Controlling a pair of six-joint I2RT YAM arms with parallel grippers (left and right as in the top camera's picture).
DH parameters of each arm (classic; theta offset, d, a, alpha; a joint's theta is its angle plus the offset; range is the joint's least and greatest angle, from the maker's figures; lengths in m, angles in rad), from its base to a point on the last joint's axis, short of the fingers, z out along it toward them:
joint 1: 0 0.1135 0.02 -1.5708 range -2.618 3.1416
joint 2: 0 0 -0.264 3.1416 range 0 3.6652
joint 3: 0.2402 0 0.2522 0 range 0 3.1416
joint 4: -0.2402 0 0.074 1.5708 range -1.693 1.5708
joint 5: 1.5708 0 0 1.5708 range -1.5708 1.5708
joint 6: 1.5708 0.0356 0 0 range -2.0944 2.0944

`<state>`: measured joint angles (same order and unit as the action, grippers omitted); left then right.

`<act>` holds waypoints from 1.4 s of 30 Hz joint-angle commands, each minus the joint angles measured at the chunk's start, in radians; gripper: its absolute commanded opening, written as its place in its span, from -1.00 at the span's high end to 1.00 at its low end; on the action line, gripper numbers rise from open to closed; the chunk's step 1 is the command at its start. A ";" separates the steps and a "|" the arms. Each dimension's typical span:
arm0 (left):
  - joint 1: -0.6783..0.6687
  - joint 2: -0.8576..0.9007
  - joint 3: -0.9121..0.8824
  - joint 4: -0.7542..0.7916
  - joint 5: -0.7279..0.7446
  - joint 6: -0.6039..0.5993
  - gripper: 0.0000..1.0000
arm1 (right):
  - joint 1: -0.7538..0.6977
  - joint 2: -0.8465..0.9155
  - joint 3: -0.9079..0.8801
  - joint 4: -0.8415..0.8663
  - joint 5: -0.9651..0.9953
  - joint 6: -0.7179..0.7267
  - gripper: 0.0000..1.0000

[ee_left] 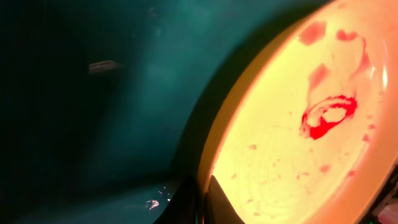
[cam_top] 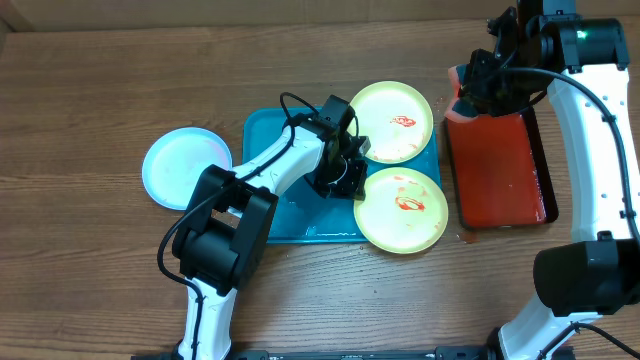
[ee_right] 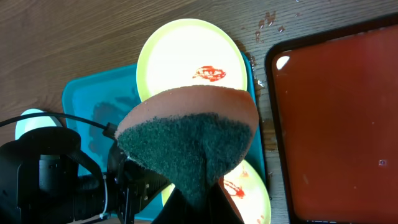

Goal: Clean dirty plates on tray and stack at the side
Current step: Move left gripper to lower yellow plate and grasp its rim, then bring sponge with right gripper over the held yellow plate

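1. Plates, location. The lower yellow-green plate (cam_top: 402, 208) lies over the lower right corner of the tray (cam_top: 275, 215), with part of it overhanging onto the desk (cam_top: 90, 280). The upper yellow-green plate (cam_top: 395, 120) lies over the tray's upper right corner. The blue-white plate (cam_top: 185, 167) rests on the desk just beside the tray's left edge.
2. Soiling. Both yellow-green plates carry red sauce smears. No smear shows on the blue-white plate.
3. Left jaws. The left arm (cam_top: 290, 165) reaches across the tray. Its jaws are clenched on the left rim of the lower yellow-green plate, as the left wrist view shows.
4. Right jaws. The right arm (cam_top: 590, 110) holds its jaws at the upper right of the frame, above the red tray (cam_top: 500, 170). They are grasping a sponge (ee_right: 186, 143), green scouring face toward the camera.
5. Handling, judged. The plates look like thin plastic: light, moderately stiff, not fragile. Expect some flex under a one-sided grip. Sauce and the wet sheen on the tray suggest slippery surfaces.
6. Grip point, judged. Take each plate by its raised rim, clear of the smears. Hold it firmly while the sponge presses, since a light plate is likely to slide.
7. Count.
   - Plates: three (two yellow-green, one blue-white).
   - Trays: two (one turquoise, one red).
   - Sponges: one.
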<state>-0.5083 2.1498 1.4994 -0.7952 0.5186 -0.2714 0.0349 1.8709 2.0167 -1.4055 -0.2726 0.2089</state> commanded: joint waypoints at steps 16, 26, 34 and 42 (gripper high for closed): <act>0.105 -0.235 0.042 -0.174 -0.191 0.014 0.92 | 0.011 -0.010 0.006 -0.006 0.002 -0.004 0.92; 0.220 -0.259 0.009 -0.244 -0.428 0.019 0.92 | 0.146 -0.010 -0.003 0.074 0.004 0.005 0.92; 0.221 -0.245 -0.080 -0.234 -0.555 -0.068 0.91 | 0.272 0.026 -0.072 0.183 0.060 0.103 0.92; 0.241 -0.245 -0.190 -0.119 -0.540 -0.118 0.91 | 0.362 0.134 -0.081 0.205 0.059 0.106 0.92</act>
<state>-0.2813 1.8946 1.3350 -0.9390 -0.0063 -0.3500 0.3733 1.9755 1.9400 -1.2144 -0.2260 0.3008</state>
